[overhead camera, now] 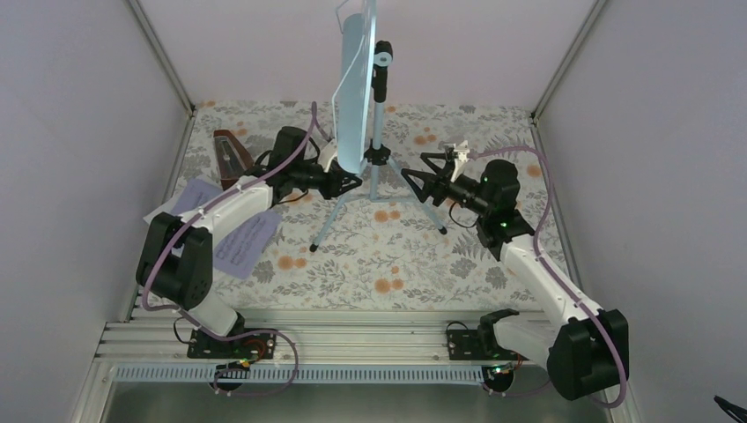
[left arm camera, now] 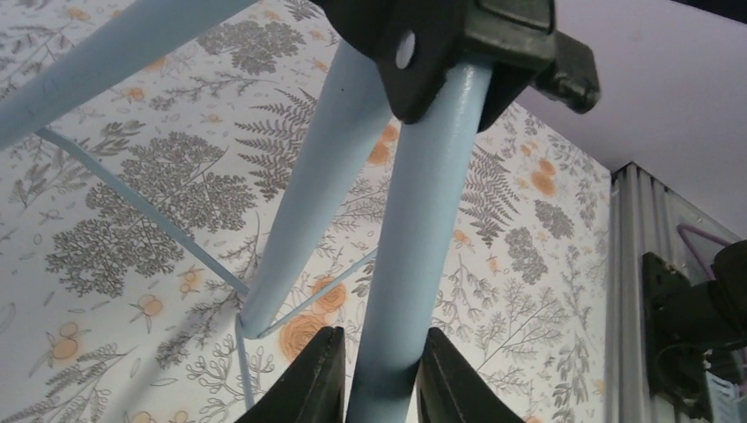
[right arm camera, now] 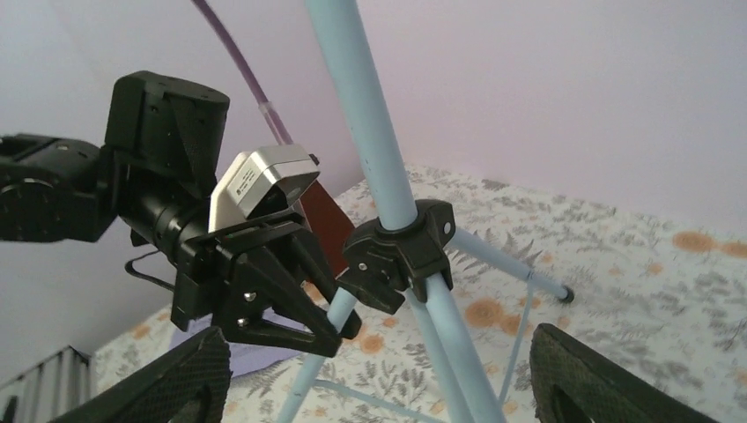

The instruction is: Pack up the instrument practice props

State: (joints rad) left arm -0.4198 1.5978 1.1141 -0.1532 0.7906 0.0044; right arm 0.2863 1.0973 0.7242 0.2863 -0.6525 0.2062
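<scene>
The pale-blue music stand [overhead camera: 357, 97] stands upright on its tripod at the middle of the table. My left gripper [overhead camera: 348, 181] is shut on one tripod leg [left arm camera: 423, 220] just below the black hub [right arm camera: 401, 251], with a finger on each side of it. The right wrist view shows the same grip [right arm camera: 352, 322]. My right gripper [overhead camera: 427, 176] is open beside the stand's right leg, touching nothing; its pads [right arm camera: 203, 379] stand wide apart. The reddish-brown metronome [overhead camera: 231, 157] stands at the back left. Lilac sheet-music pages [overhead camera: 242, 242] lie under my left arm.
Floral cloth [overhead camera: 396, 264] covers the table. Pale walls close in the left, right and back sides. An aluminium rail [overhead camera: 352, 339] carrying both arm bases runs along the near edge. The tripod's feet spread across the table's middle.
</scene>
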